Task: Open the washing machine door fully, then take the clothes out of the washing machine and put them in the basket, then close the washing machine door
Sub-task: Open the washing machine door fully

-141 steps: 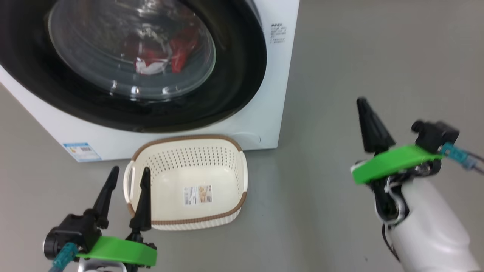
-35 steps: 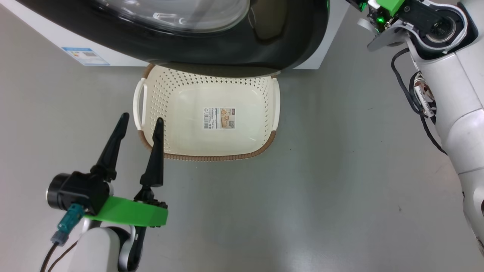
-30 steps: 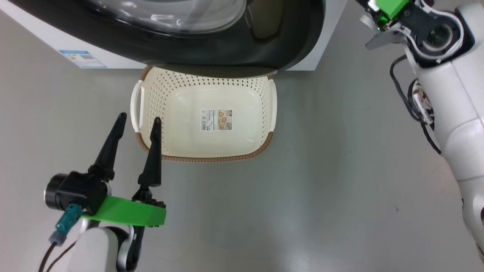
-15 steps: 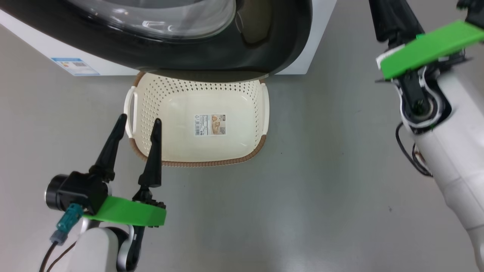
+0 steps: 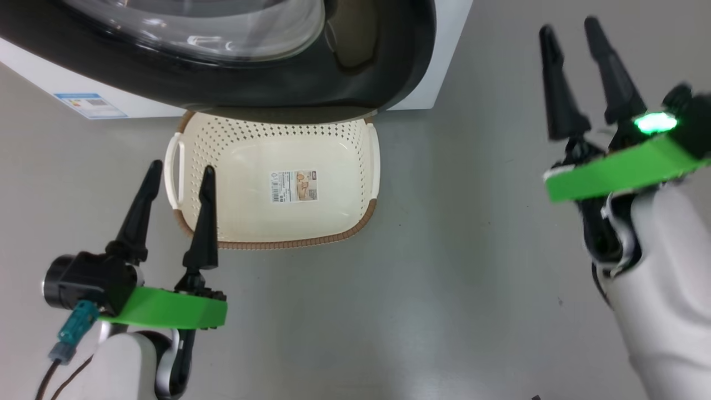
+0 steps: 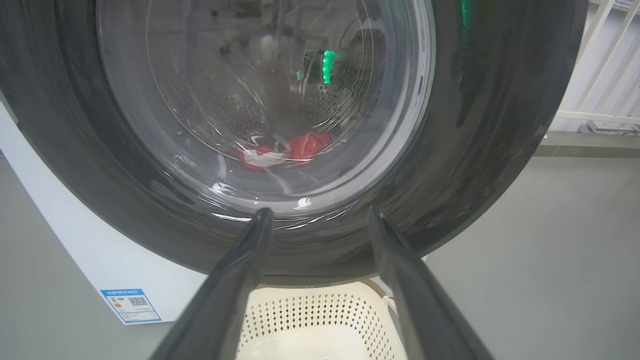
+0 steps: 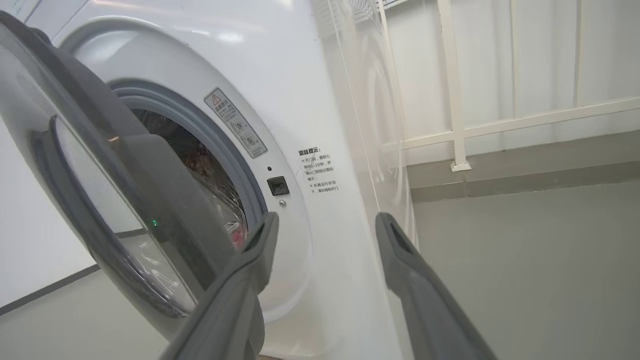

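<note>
washing machine door [image 5: 383,66] ajar above the basket [image 5: 278,243], left gripper [image 5: 182,166] and right gripper [image 5: 568,25] both apart, empty

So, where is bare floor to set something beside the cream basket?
The grey floor between the cream perforated plastic basket and the right gripper is bare. Crowded: the glossy black round door overhangs the basket's far rim.

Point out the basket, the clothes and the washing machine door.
the basket [image 5: 289,243], head view, on its brown front rim.
the clothes [image 6: 311,145], left wrist view, on the red fabric.
the washing machine door [image 6: 480,125], left wrist view, on the right side of its black rim.
</note>
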